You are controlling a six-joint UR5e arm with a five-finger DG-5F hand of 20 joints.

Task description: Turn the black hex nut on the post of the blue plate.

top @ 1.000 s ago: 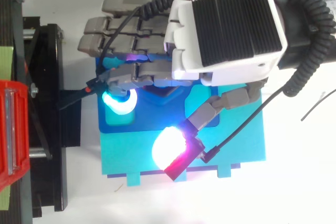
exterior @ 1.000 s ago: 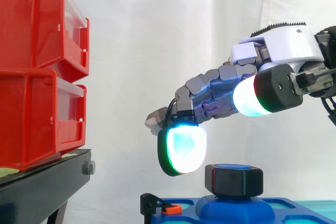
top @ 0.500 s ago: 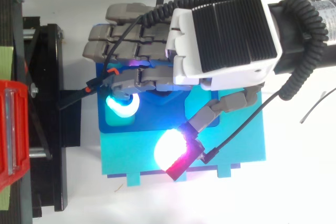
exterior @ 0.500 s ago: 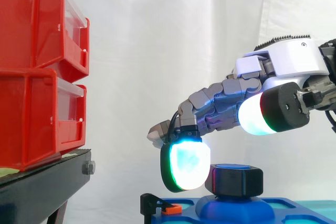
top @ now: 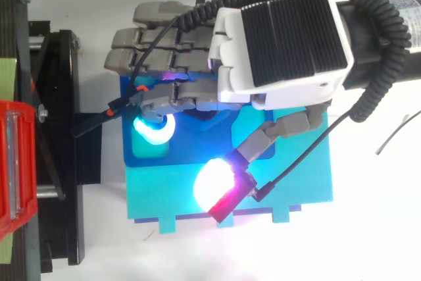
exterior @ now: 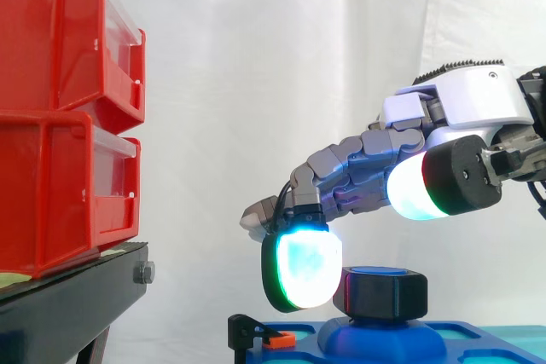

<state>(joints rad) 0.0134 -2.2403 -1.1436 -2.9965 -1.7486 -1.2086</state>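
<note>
Now the hand, fingers loosely spread and gripping nothing, hovers over the black hex nut and should pinch opposite flats squarely before twisting.

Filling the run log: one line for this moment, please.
hand open | fingertip beside black hex nut | nut on blue plate

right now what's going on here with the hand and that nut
A robot hand reaches in from the right over the blue plate. One glowing fingertip hangs down at the left side of the black nut on the post, close enough that it may be touching. The thumb sits above and to the right, clear of the nut, so the nut is not gripped yet. Red bins stand off to the left.
</note>
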